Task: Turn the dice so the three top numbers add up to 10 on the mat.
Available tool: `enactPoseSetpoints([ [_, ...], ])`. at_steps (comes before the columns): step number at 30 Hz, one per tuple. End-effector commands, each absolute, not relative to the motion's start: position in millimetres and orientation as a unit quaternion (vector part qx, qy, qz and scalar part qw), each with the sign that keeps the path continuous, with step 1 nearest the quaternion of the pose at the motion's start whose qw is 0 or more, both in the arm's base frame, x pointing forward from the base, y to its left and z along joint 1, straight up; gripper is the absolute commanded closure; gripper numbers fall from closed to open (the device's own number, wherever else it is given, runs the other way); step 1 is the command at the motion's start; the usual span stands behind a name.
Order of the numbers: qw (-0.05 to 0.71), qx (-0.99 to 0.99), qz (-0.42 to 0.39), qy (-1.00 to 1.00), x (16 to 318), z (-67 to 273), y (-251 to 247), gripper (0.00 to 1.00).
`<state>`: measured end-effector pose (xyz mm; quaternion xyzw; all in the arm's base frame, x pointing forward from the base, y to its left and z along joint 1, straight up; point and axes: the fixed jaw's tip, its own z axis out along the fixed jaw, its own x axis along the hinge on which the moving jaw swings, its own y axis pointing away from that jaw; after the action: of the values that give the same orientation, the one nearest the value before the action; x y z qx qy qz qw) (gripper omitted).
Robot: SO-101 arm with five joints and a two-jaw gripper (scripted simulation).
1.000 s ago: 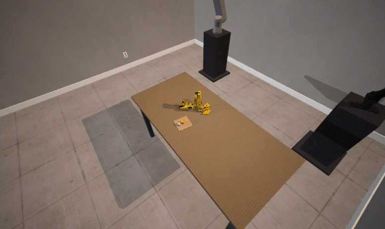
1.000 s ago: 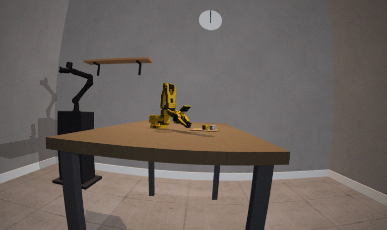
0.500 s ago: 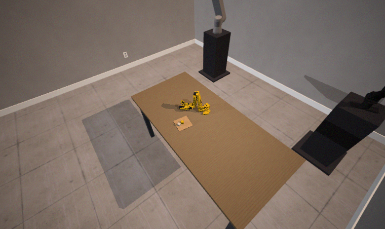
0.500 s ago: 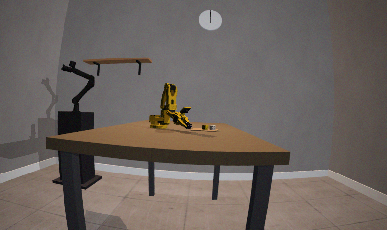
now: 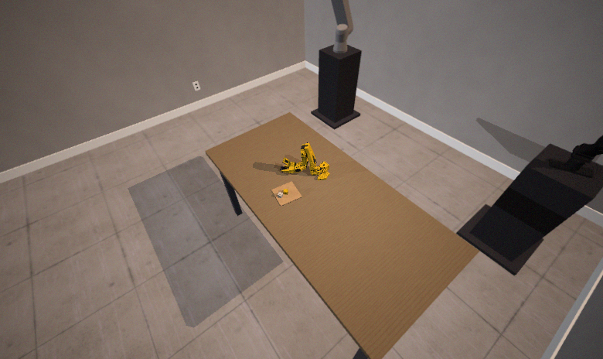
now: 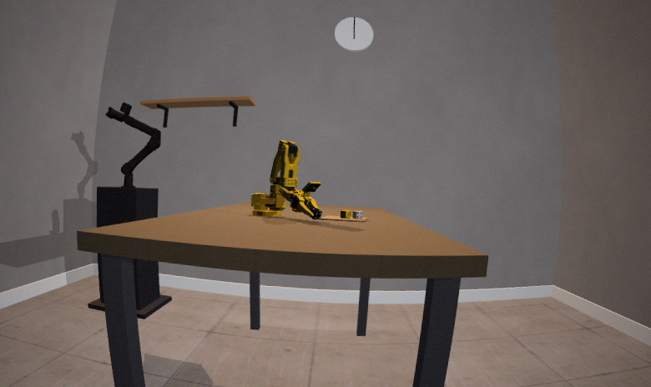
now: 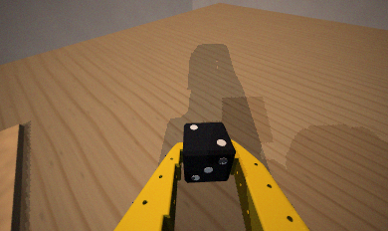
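Wrist view showed the yellow gripper (image 7: 208, 166) pinching the black white-pipped die (image 7: 208, 151) above bare wooden table (image 7: 312, 65) — the tan square mat's (image 7: 4, 179) edge lay well apart, left.

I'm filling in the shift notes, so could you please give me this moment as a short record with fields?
gripper: shut on the black die, beside the mat, not over it
black die faces seen: two pips on the upper face, three on the face toward the wrist camera
mat: flat on the table
on the mat: yellow die and white die, close together
their top numbers: too small to read
dice on the mat: two of three
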<state>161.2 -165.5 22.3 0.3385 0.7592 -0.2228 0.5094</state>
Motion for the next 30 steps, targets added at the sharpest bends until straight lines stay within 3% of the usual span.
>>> enactPoseSetpoints([
  [1, 0.529, 0.340, -0.231, 0.743, 163.7, 30.2, -171.3, 1.00],
  [21, 0.529, 0.340, -0.231, 0.743, 163.6, 23.9, -171.2, 1.00],
  [30, 0.529, 0.340, -0.231, 0.743, 163.6, 23.9, -171.2, 0.88],
])
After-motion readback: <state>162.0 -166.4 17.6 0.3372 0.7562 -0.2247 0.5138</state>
